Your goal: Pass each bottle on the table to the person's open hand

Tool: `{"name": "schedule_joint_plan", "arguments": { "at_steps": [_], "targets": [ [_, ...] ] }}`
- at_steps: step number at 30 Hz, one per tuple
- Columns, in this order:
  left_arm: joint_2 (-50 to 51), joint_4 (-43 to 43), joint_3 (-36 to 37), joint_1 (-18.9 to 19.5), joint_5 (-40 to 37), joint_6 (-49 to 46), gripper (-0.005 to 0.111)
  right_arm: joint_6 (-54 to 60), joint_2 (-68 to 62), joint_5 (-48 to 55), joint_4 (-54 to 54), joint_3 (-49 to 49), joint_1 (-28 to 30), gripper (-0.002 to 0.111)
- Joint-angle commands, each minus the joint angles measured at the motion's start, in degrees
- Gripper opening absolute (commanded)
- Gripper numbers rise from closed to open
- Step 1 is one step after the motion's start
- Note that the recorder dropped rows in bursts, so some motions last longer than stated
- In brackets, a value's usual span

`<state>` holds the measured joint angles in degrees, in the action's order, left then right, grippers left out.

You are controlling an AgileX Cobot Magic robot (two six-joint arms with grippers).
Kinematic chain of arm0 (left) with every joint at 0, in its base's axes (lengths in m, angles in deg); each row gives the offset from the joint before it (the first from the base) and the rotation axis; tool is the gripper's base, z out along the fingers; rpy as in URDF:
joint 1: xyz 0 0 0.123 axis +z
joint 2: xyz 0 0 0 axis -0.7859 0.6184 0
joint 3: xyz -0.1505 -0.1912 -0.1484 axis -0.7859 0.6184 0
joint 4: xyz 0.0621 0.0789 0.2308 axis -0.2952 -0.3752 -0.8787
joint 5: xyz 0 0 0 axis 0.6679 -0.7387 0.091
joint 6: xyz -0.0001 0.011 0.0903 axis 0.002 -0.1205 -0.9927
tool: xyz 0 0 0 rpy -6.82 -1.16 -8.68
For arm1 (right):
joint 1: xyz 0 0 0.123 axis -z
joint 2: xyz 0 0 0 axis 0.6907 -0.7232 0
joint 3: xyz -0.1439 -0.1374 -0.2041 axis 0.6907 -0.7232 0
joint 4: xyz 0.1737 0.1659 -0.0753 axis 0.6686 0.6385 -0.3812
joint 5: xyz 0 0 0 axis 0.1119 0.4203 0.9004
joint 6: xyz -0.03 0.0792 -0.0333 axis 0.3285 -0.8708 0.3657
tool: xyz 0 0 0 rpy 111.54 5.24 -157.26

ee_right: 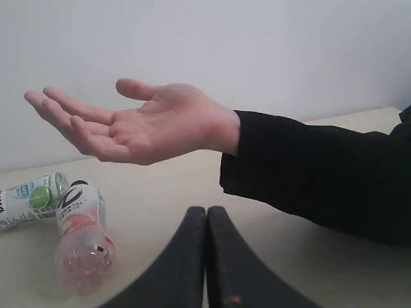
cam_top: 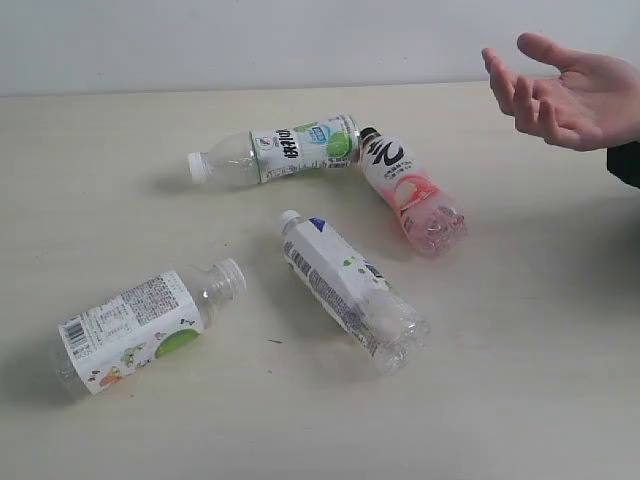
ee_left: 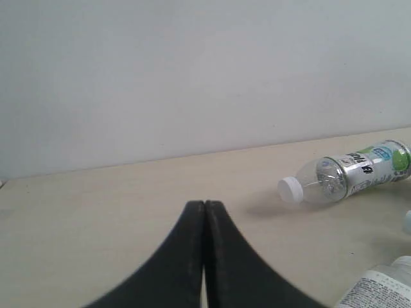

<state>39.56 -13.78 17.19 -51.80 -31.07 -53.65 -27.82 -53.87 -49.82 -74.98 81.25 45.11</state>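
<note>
Four bottles lie on their sides on the beige table (cam_top: 90,160). A white-capped bottle with a silver and green label (cam_top: 275,152) (ee_left: 350,172) (ee_right: 29,197) lies at the back. Its base touches the black cap of the pink-tinted bottle (cam_top: 408,190) (ee_right: 82,231). A blue-marked bottle (cam_top: 350,290) rests in the middle, and a green-marked one (cam_top: 145,325) at the front left. The person's open hand (cam_top: 570,90) (ee_right: 131,122) hovers palm up at the back right. My left gripper (ee_left: 204,204) and right gripper (ee_right: 207,210) are shut and empty; neither shows in the exterior view.
The person's black sleeve (ee_right: 321,179) reaches over the table at the right, just beyond my right gripper. A pale wall (cam_top: 300,40) backs the far table edge. Part of a white labelled bottle (ee_left: 379,289) shows at the corner of the left wrist view.
</note>
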Motion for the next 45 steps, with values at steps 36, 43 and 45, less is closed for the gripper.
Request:
{"name": "schedule_joint_plan", "arguments": {
  "at_steps": [36, 43, 45],
  "targets": [
    [5.17, 5.97, 0.06, 0.0, 24.46, 28.74, 0.001, -0.06, 0.34, -0.27, 0.1, -0.32, -0.08, 0.001],
    [35.5, -7.02, -17.14, 0.0, 21.84, 32.14, 0.001, -0.06, 0.34, -0.27, 0.1, -0.32, -0.08, 0.001],
    [42.6, -15.02, -24.27, -0.03, 15.25, 34.8, 0.001, -0.06, 0.34, -0.27, 0.1, -0.32, -0.08, 0.001]
  ]
}}
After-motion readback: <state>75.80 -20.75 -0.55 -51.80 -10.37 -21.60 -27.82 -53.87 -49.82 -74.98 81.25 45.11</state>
